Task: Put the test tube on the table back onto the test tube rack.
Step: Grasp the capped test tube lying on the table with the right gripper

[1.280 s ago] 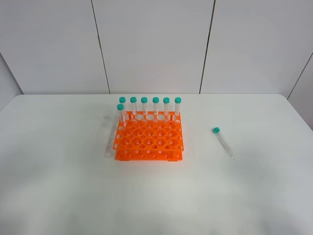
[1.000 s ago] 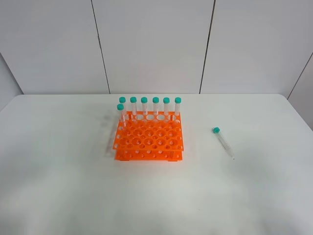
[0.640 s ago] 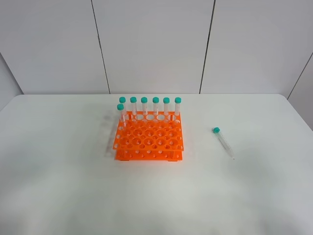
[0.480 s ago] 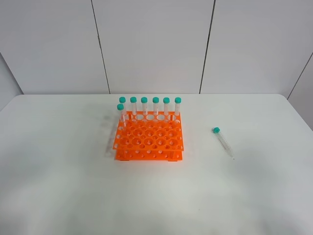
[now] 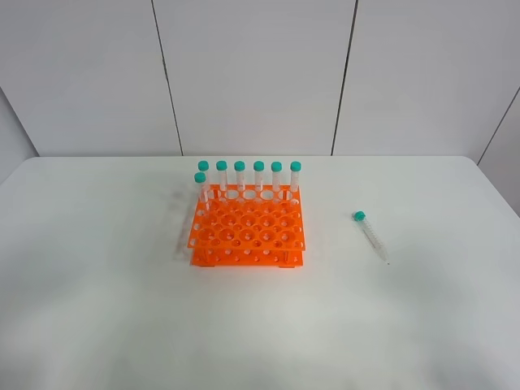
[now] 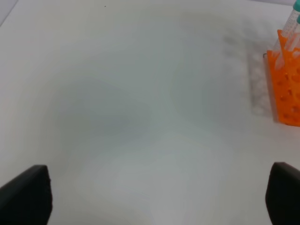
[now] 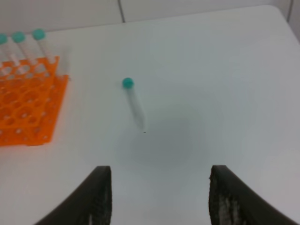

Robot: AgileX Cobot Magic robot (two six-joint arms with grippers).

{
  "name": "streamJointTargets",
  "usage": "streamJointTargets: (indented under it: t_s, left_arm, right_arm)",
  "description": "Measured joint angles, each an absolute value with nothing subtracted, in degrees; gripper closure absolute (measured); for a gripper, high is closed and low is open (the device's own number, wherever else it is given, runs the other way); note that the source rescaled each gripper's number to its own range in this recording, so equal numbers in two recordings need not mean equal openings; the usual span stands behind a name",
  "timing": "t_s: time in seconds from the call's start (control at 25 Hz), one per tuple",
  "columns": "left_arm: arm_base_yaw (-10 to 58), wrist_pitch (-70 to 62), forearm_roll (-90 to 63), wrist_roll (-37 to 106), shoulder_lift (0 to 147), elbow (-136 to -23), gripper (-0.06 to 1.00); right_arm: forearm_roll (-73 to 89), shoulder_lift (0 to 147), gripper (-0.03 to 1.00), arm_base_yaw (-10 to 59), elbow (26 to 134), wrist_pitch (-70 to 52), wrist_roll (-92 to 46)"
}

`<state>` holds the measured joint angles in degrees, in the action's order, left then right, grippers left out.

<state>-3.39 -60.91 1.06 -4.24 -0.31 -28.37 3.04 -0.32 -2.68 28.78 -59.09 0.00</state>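
Note:
A clear test tube (image 5: 371,236) with a teal-green cap lies flat on the white table (image 5: 97,309), to the right of the orange test tube rack (image 5: 247,234). It also shows in the right wrist view (image 7: 133,104), ahead of my open, empty right gripper (image 7: 159,199), well apart from it. The rack (image 7: 26,110) holds several capped tubes (image 5: 258,176) upright along its back row. My left gripper (image 6: 154,199) is open and empty over bare table, with the rack's corner (image 6: 285,91) at the edge of its view. Neither arm shows in the exterior high view.
The table's back edge (image 5: 244,158) meets a white panelled wall (image 5: 252,73).

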Motion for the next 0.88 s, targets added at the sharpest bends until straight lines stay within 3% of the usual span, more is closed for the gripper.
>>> streamJointTargets:
  t_s: [0.32, 0.4, 0.52, 0.6, 0.88]
  left_arm:
    - [-3.4, -60.9, 1.1, -4.2, -0.3, -28.4, -0.06]
    - [-3.4, -60.9, 1.1, -4.2, -0.3, -28.4, -0.06]
    - [-3.4, -60.9, 1.1, -4.2, -0.3, -28.4, -0.06]
    - [-3.4, -60.9, 1.1, -4.2, -0.3, -28.4, -0.06]
    - [-3.4, -60.9, 1.1, -4.2, -0.3, -28.4, -0.06]
  right_arm:
    - [4.4, -0.3, 0.4, -2.3, 28.8, -59.1, 0.0]
    - [4.4, -0.3, 0.35, -2.3, 28.8, -59.1, -0.7]
    - [4.4, -0.3, 0.16, -2.3, 28.8, -59.1, -1.1]
    - [4.4, -0.3, 0.1, -2.3, 28.8, -59.1, -1.1]
    - [7.2, 3.7, 0.07, -0.6, 34.2, -60.2, -1.2]
